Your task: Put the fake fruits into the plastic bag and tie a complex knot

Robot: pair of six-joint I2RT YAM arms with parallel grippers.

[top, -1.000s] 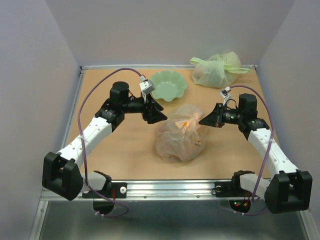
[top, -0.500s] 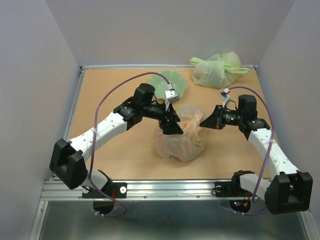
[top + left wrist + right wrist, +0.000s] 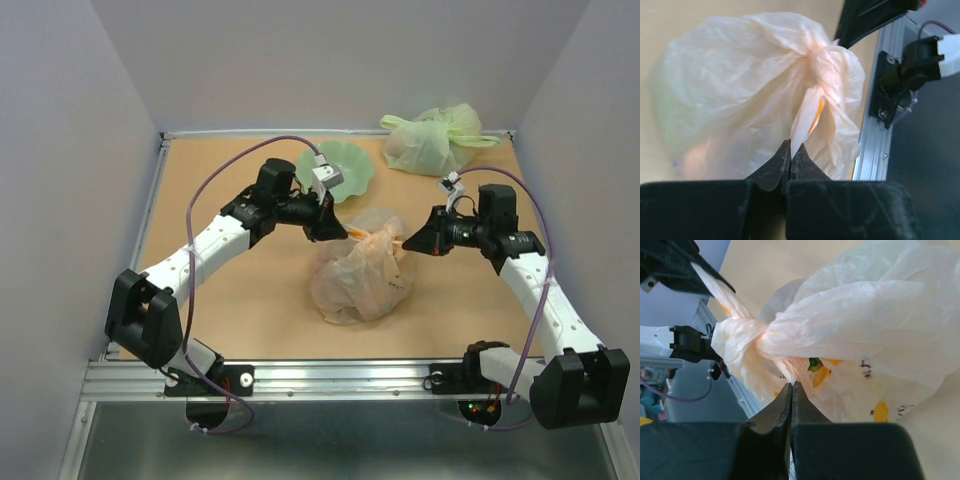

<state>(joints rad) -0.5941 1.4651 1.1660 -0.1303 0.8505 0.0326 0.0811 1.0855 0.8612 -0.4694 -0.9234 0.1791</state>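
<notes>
Currently: plastic bag [image 3: 362, 275] is sitting mid-counter [image 3: 220, 300], fake fruits [image 3: 815, 363] showing faintly inside.
Left tool [image 3: 790, 152] and right tool [image 3: 791, 388] are each clamping bag film beside the knot [image 3: 821, 57]; uneven pulling is risking tearing or slipping.

Orange-marked beige plastic bag [image 3: 358, 288], pale green bowl [image 3: 356, 166]
</notes>
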